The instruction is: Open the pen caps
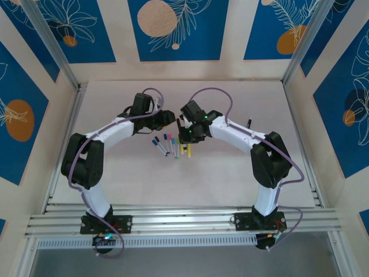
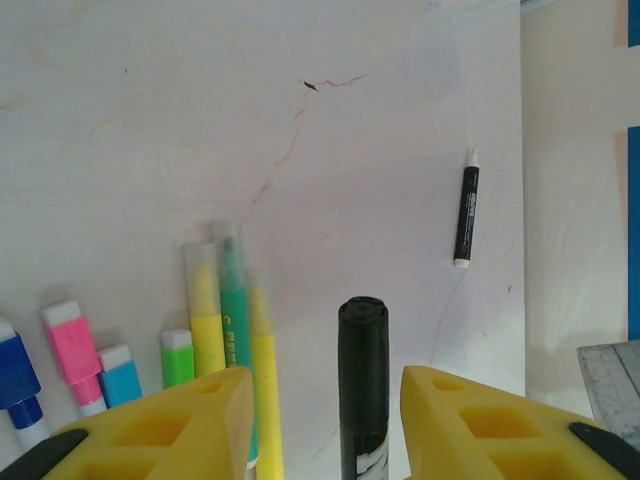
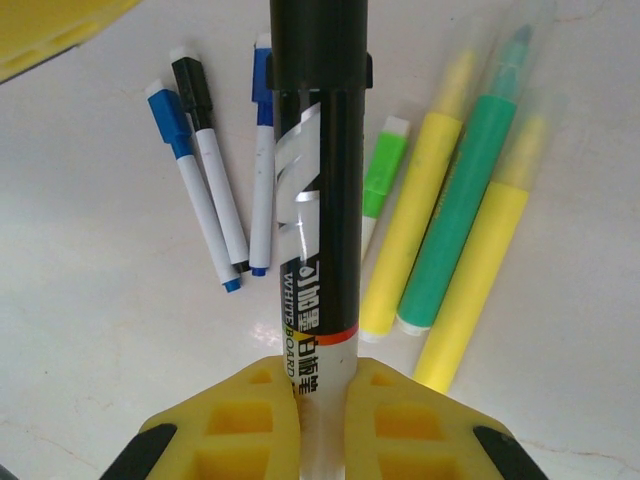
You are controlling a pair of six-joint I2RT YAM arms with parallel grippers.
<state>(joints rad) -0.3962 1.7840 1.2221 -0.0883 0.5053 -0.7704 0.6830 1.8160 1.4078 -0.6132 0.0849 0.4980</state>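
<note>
We're clamping the black marker (image 3: 318, 200) in our right gripper (image 3: 320, 400) over the middle of the table (image 1: 219, 173). Its long axis is pointing into the left gripper (image 2: 325, 388), jaws apart, still short of the black cap (image 2: 362, 330).

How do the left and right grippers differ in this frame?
The right gripper is shut on the black marker; the left gripper is open. The right gripper holds the barrel; the left gripper is still short of the cap. Both have yellow fingers and face the same marker.
</note>
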